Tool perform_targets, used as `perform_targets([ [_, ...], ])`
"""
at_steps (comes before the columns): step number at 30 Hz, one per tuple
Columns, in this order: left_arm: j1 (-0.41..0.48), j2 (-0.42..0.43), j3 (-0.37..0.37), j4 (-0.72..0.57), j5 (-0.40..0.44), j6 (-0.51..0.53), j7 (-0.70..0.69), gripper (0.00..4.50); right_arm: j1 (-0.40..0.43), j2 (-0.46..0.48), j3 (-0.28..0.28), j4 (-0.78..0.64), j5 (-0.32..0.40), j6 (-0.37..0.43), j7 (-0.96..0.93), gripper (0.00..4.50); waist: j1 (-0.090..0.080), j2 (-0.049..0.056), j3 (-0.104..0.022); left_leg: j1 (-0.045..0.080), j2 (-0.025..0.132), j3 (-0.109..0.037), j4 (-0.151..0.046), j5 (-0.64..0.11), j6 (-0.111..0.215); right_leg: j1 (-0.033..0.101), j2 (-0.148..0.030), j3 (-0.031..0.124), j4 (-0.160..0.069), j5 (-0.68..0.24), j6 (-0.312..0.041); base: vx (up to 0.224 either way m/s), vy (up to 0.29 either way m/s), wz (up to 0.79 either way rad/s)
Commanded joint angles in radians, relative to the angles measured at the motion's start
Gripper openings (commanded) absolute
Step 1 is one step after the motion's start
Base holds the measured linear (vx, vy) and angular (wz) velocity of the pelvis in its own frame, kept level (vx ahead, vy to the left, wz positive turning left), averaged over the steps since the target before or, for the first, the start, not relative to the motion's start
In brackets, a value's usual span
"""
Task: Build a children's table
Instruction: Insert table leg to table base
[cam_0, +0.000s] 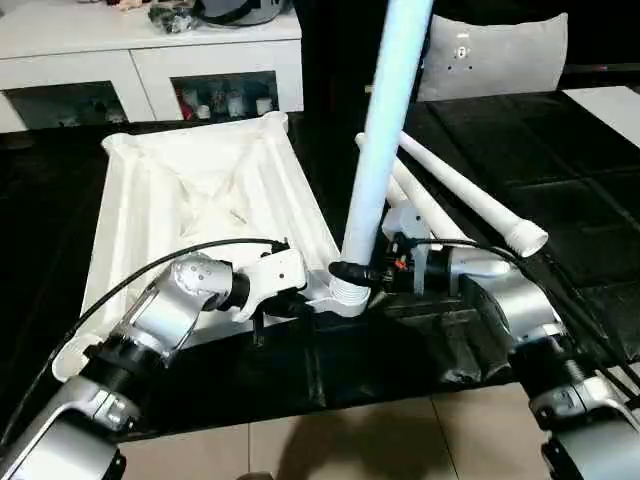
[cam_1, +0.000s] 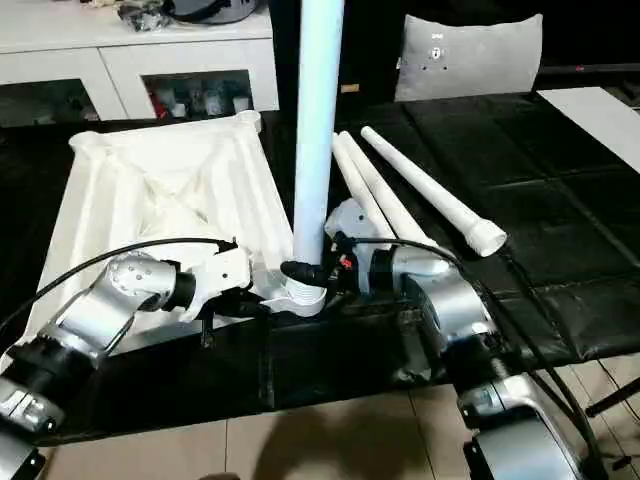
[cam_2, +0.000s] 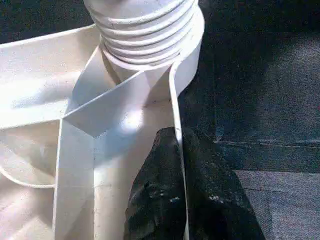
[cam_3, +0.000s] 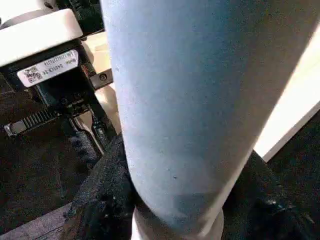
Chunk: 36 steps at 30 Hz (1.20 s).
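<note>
Between the right fingers (cam_3: 100, 200) stands the leg (cam_0: 385, 130), threaded into the top (cam_0: 200, 180).

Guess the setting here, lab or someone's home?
Probably a home-like room, possibly a staged one. A white sideboard with glass-front compartments holding small items stands at the back, a grey cushion lies beyond the black padded mat, and the floor is tiled.
</note>
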<state>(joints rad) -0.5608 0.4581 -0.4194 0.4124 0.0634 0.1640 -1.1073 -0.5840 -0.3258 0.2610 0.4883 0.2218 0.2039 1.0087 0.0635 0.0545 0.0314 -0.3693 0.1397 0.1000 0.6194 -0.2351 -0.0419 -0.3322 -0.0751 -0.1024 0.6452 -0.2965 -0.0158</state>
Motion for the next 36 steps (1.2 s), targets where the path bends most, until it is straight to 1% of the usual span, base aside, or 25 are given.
perform_targets([
  [1, -0.023, -0.002, -0.045, -0.017, -0.004, -0.055, -0.098, 0.0, 0.063, -0.02, 0.058, 0.141, -0.102, 0.066, -0.015, 1.89, -0.008, 0.001, -0.043, 0.001, 0.098, -0.019, -0.076, 0.033, 0.17, 0.039, -0.105, 0.068, -0.064, 0.25, -0.297, 0.0, 0.0, 0.0],
  [3, -0.026, -0.003, -0.044, -0.008, -0.002, -0.063, -0.102, 0.0, 0.062, -0.018, 0.059, 0.144, -0.102, 0.066, -0.013, 1.89, -0.007, 0.003, -0.044, 0.002, 0.098, -0.019, -0.076, 0.034, 0.164, 0.039, -0.104, 0.068, -0.064, 0.251, -0.297, 0.0, 0.0, 0.0],
  [4, -0.028, -0.004, -0.042, -0.002, -0.001, -0.069, -0.105, 0.0, 0.061, -0.015, 0.06, 0.148, -0.101, 0.065, -0.013, 1.89, -0.008, -0.002, -0.045, 0.002, 0.098, -0.019, -0.076, 0.041, 0.166, 0.039, -0.104, 0.069, -0.063, 0.262, -0.297, 0.0, 0.0, 0.0],
  [7, -0.028, -0.004, -0.039, 0.005, -0.003, -0.066, -0.103, 0.0, 0.06, -0.01, 0.06, 0.156, -0.102, 0.064, -0.016, 1.89, -0.008, 0.0, -0.045, 0.002, 0.098, -0.018, -0.076, 0.044, 0.168, 0.039, -0.105, 0.068, -0.062, 0.267, -0.298, 0.0, 0.0, 0.0],
  [8, -0.013, 0.0, -0.024, -0.006, -0.01, -0.04, -0.082, 0.0, 0.059, 0.002, 0.056, 0.171, -0.106, 0.061, -0.046, 1.89, -0.009, -0.004, -0.044, 0.001, 0.099, -0.018, -0.077, 0.04, 0.169, 0.038, -0.105, 0.069, -0.063, 0.263, -0.299, 0.0, 0.0, 0.0],
  [9, -0.006, 0.001, -0.016, -0.013, -0.012, -0.027, -0.069, 0.0, 0.058, 0.007, 0.054, 0.178, -0.108, 0.058, -0.06, 1.89, -0.009, -0.002, -0.044, 0.001, 0.098, -0.019, -0.078, 0.037, 0.166, 0.038, -0.105, 0.068, -0.062, 0.254, -0.3, 0.0, 0.0, 0.0],
  [11, 0.016, 0.001, 0.008, -0.033, -0.02, 0.018, -0.031, 0.0, 0.057, 0.021, 0.045, 0.194, -0.112, 0.054, -0.099, 1.89, -0.011, -0.002, -0.041, 0.001, 0.1, -0.018, -0.084, -0.003, 0.149, 0.038, -0.106, 0.069, -0.067, 0.209, -0.299, 0.0, 0.0, 0.0],
  [13, 0.046, -0.005, 0.047, -0.068, -0.025, 0.093, 0.041, 0.0, 0.056, 0.037, 0.03, 0.208, -0.116, 0.055, -0.154, 1.89, -0.017, -0.002, -0.035, 0.002, 0.101, -0.019, -0.095, -0.079, 0.118, 0.038, -0.104, 0.071, -0.075, 0.13, -0.296, 0.0, 0.0, 0.0],
  [14, 0.064, -0.008, 0.069, -0.09, -0.026, 0.138, 0.082, 0.0, 0.054, 0.046, 0.021, 0.216, -0.118, 0.054, -0.185, 1.89, -0.019, -0.001, -0.037, 0.003, 0.104, -0.018, -0.097, -0.09, 0.101, 0.04, -0.107, 0.072, -0.072, 0.121, -0.297, 0.0, 0.0, 0.0],
  [15, 0.07, -0.009, 0.076, -0.098, -0.026, 0.153, 0.095, 0.0, 0.054, 0.049, 0.018, 0.22, -0.118, 0.052, -0.195, 1.89, -0.022, -0.001, -0.031, 0.003, 0.102, -0.016, -0.103, -0.132, 0.083, 0.036, -0.104, 0.073, -0.08, 0.064, -0.293, 0.0, 0.0, 0.0],
  [16, 0.086, -0.024, 0.106, -0.125, -0.026, 0.212, 0.15, 0.0, 0.048, 0.057, 0.01, 0.235, -0.122, 0.047, -0.225, 1.89, -0.027, -0.003, -0.029, 0.005, 0.102, -0.01, -0.106, -0.171, 0.06, 0.035, -0.104, 0.075, -0.084, 0.003, -0.286, 0.0, 0.0, 0.0],
  [18, 0.114, -0.064, 0.152, -0.184, -0.009, 0.315, 0.258, 0.0, 0.036, 0.075, -0.005, 0.268, -0.127, 0.036, -0.283, 1.89, -0.031, -0.015, -0.022, 0.004, 0.099, -0.004, -0.112, -0.211, 0.037, 0.033, -0.104, 0.079, -0.098, -0.105, -0.267, 0.0, 0.0, 0.0],
  [19, 0.116, -0.069, 0.154, -0.189, -0.005, 0.323, 0.269, 0.0, 0.035, 0.077, -0.007, 0.271, -0.128, 0.036, -0.289, 1.89, -0.033, -0.012, -0.023, 0.005, 0.1, -0.003, -0.112, -0.217, 0.029, 0.033, -0.105, 0.081, -0.097, -0.127, -0.263, 0.0, 0.0, 0.0],
  [20, 0.121, -0.086, 0.163, -0.207, 0.008, 0.351, 0.305, 0.0, 0.03, 0.085, -0.012, 0.281, -0.13, 0.033, -0.308, 1.89, -0.036, -0.013, -0.023, -0.001, 0.099, -0.002, -0.113, -0.215, 0.021, 0.035, -0.106, 0.081, -0.1, -0.163, -0.249, 0.0, 0.0, 0.0],
  [21, 0.129, -0.13, 0.163, -0.247, 0.014, 0.396, 0.348, 0.0, 0.023, 0.1, -0.018, 0.292, -0.129, 0.03, -0.331, 1.89, -0.036, -0.012, -0.022, -0.002, 0.097, -0.001, -0.113, -0.212, 0.021, 0.032, -0.104, 0.08, -0.104, -0.173, -0.241, 0.0, 0.0, 0.0],
  [22, 0.139, -0.187, 0.139, -0.309, 0.01, 0.449, 0.38, 0.0, 0.011, 0.122, -0.024, 0.307, -0.129, 0.031, -0.357, 1.89, -0.035, -0.015, -0.023, 0.004, 0.1, 0.004, -0.112, -0.201, 0.022, 0.025, -0.103, 0.084, -0.105, -0.159, -0.239, 0.0, 0.0, 0.0],
  [23, 0.148, -0.217, 0.108, -0.355, 0.008, 0.477, 0.382, 0.0, 0.005, 0.136, -0.022, 0.313, -0.13, 0.031, -0.367, 1.89, -0.037, -0.025, -0.022, 0.001, 0.102, 0.005, -0.112, -0.184, 0.031, 0.025, -0.102, 0.084, -0.105, -0.136, -0.245, 0.0, 0.0, 0.0],
  [24, 0.151, -0.222, 0.094, -0.369, 0.008, 0.482, 0.376, 0.0, 0.004, 0.14, -0.02, 0.314, -0.131, 0.031, -0.367, 1.89, -0.034, -0.023, -0.024, 0.0, 0.101, 0.005, -0.11, -0.169, 0.037, 0.026, -0.102, 0.084, -0.104, -0.125, -0.244, 0.0, 0.0, 0.0],
  [27, 0.15, -0.214, 0.065, -0.385, 0.015, 0.496, 0.368, 0.0, -0.004, 0.155, -0.011, 0.323, -0.131, 0.027, -0.364, 1.89, -0.029, -0.021, -0.027, 0.002, 0.096, 0.011, -0.106, -0.117, 0.065, 0.024, -0.099, 0.084, -0.104, -0.054, -0.245, 0.0, 0.0, 0.0],
  [29, 0.142, -0.199, 0.065, -0.377, 0.028, 0.501, 0.374, 0.0, -0.01, 0.164, -0.009, 0.331, -0.13, 0.023, -0.365, 1.89, -0.03, -0.025, -0.025, 0.0, 0.095, 0.013, -0.107, -0.114, 0.073, 0.024, -0.098, 0.082, -0.105, -0.053, -0.245, 0.0, 0.0, 0.0],
  [30, 0.139, -0.191, 0.071, -0.375, 0.036, 0.509, 0.381, 0.0, -0.013, 0.169, -0.012, 0.337, -0.13, 0.021, -0.367, 1.89, -0.029, -0.021, -0.025, 0.001, 0.095, 0.013, -0.107, -0.118, 0.071, 0.023, -0.098, 0.082, -0.106, -0.061, -0.245, 0.0, 0.0, 0.0],
  [32, 0.139, -0.176, 0.074, -0.377, 0.049, 0.519, 0.385, 0.0, -0.015, 0.174, -0.015, 0.343, -0.131, 0.018, -0.37, 1.89, -0.029, -0.023, -0.022, 0.004, 0.097, 0.015, -0.111, -0.146, 0.063, 0.02, -0.096, 0.083, -0.11, -0.096, -0.24, 0.0, 0.0, 0.0],
  [34, 0.142, -0.155, 0.071, -0.38, 0.061, 0.522, 0.381, 0.0, -0.01, 0.179, -0.017, 0.342, -0.135, 0.016, -0.37, 1.89, -0.029, -0.019, -0.02, 0.004, 0.098, 0.014, -0.114, -0.177, 0.046, 0.019, -0.097, 0.085, -0.115, -0.148, -0.233, 0.0, 0.0, 0.0],
  [35, 0.143, -0.149, 0.071, -0.382, 0.062, 0.523, 0.38, 0.0, -0.008, 0.181, -0.017, 0.341, -0.136, 0.015, -0.37, 1.89, -0.029, -0.014, -0.02, 0.003, 0.1, 0.013, -0.116, -0.179, 0.039, 0.018, -0.096, 0.085, -0.114, -0.147, -0.231, 0.0, 0.0, 0.0],
  [36, 0.144, -0.143, 0.07, -0.384, 0.062, 0.525, 0.38, 0.0, -0.005, 0.183, -0.017, 0.34, -0.137, 0.015, -0.37, 1.89, -0.03, -0.015, -0.022, 0.003, 0.1, 0.013, -0.116, -0.175, 0.037, 0.019, -0.095, 0.085, -0.114, -0.137, -0.23, 0.0, 0.0, 0.0],
])
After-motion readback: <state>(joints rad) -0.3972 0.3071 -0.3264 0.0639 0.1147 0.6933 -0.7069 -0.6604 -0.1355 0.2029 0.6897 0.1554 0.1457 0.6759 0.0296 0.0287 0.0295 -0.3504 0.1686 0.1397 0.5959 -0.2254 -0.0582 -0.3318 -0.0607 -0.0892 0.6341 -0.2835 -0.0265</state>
